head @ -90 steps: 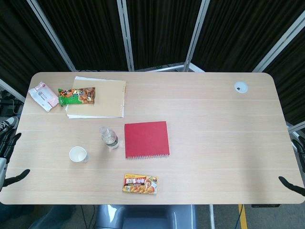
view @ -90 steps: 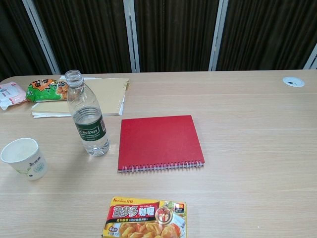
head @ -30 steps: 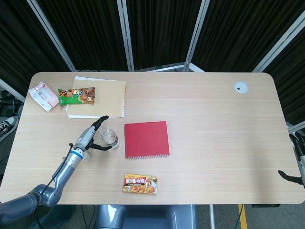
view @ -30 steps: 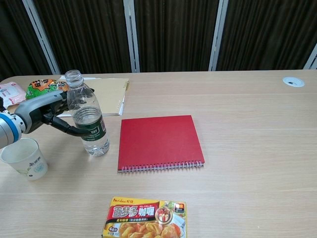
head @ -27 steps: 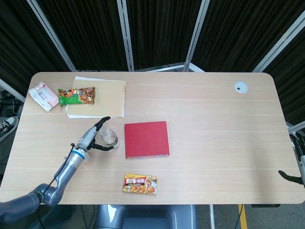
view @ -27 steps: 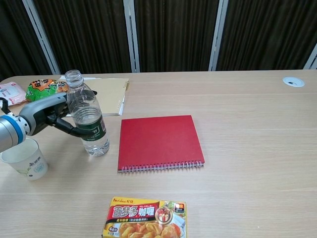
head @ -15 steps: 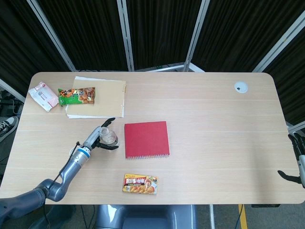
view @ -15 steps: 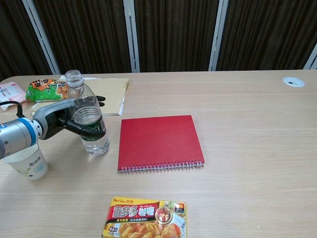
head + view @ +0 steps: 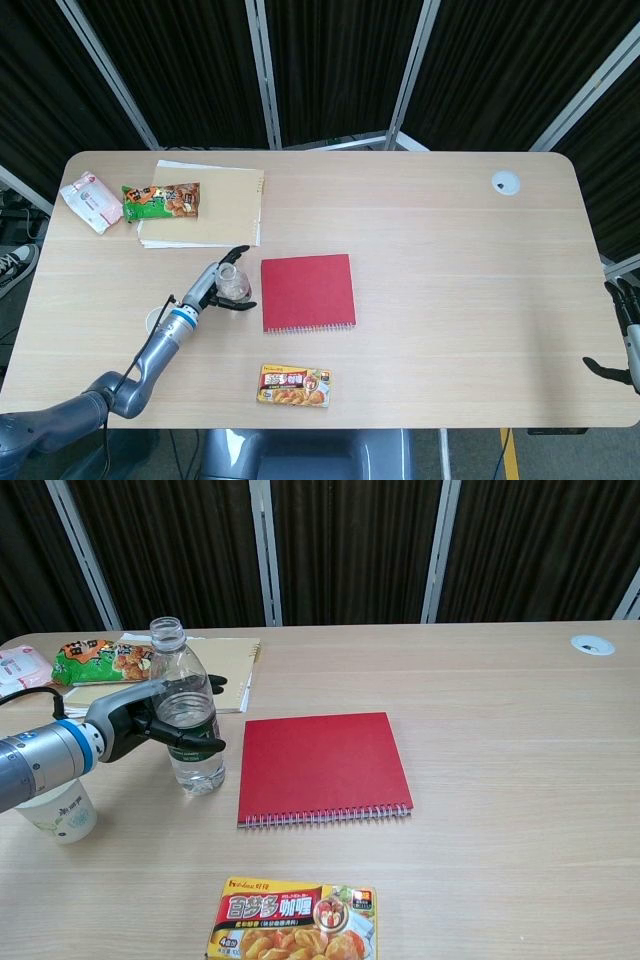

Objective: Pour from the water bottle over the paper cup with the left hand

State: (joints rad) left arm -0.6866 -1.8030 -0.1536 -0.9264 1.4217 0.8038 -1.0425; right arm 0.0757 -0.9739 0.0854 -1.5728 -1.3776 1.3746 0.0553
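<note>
A clear water bottle [image 9: 196,767] with a green label and no cap stands left of centre, leaning slightly right; in the head view the bottle [image 9: 233,284] shows from above. My left hand [image 9: 137,721] is starting to close around its middle, thumb across the front and fingers behind; the head view shows the same left hand [image 9: 207,290] against the bottle. The white paper cup [image 9: 58,811] stands at the near left, partly hidden behind my left forearm. At the table's right edge hangs my right hand [image 9: 623,338], holding nothing, fingers apart.
A red spiral notebook [image 9: 320,765] lies just right of the bottle. A curry box [image 9: 295,920] sits near the front edge. A snack bag [image 9: 100,660] on a tan folder [image 9: 225,660] and a tissue pack [image 9: 90,200] lie at the back left.
My left hand came in from the left edge, passed over the cup and is starting to close around the bottle. The bottle's top has shifted slightly right. The right hand barely moved.
</note>
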